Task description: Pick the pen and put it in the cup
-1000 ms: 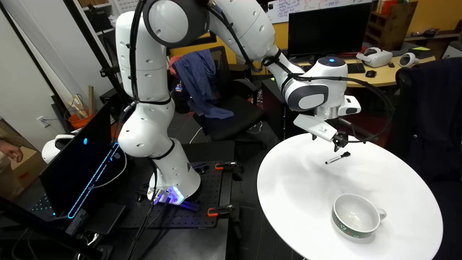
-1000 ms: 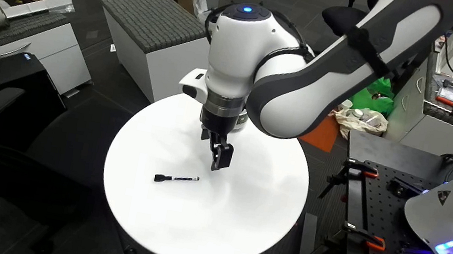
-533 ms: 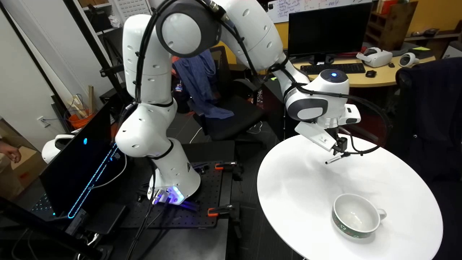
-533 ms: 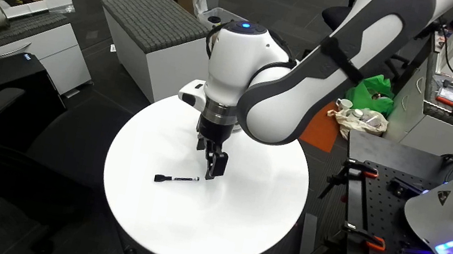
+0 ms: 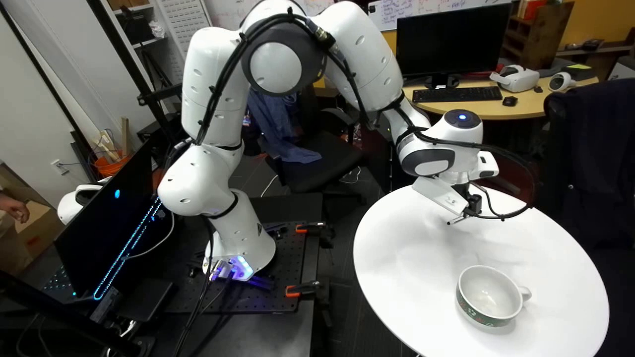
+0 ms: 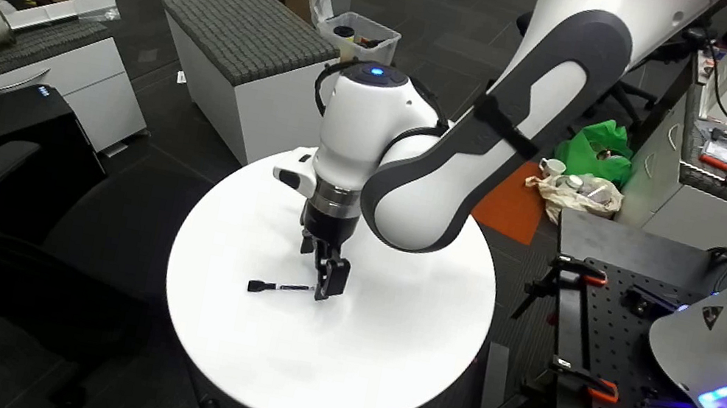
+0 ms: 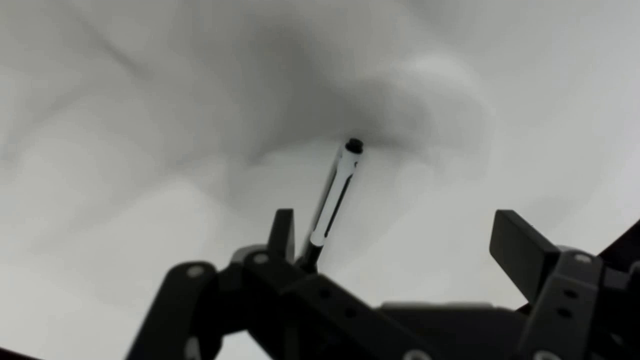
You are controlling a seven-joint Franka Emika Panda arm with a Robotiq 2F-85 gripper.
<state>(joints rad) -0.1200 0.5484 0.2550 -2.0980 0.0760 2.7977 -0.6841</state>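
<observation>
Gripper (image 7: 392,240), spread wide, has just come lower at the pen (image 7: 333,201), which lies on the worktop (image 5: 416,282) left of the gap's centre in the wrist view; grasp looks next after centring; cup (image 5: 490,296) sits near in an exterior view.

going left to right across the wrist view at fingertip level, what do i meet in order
A fingertip of the pincer → the pen → the pincer's opposite fingertip → a dark strip cut off by the right edge, too cropped to identify.
</observation>
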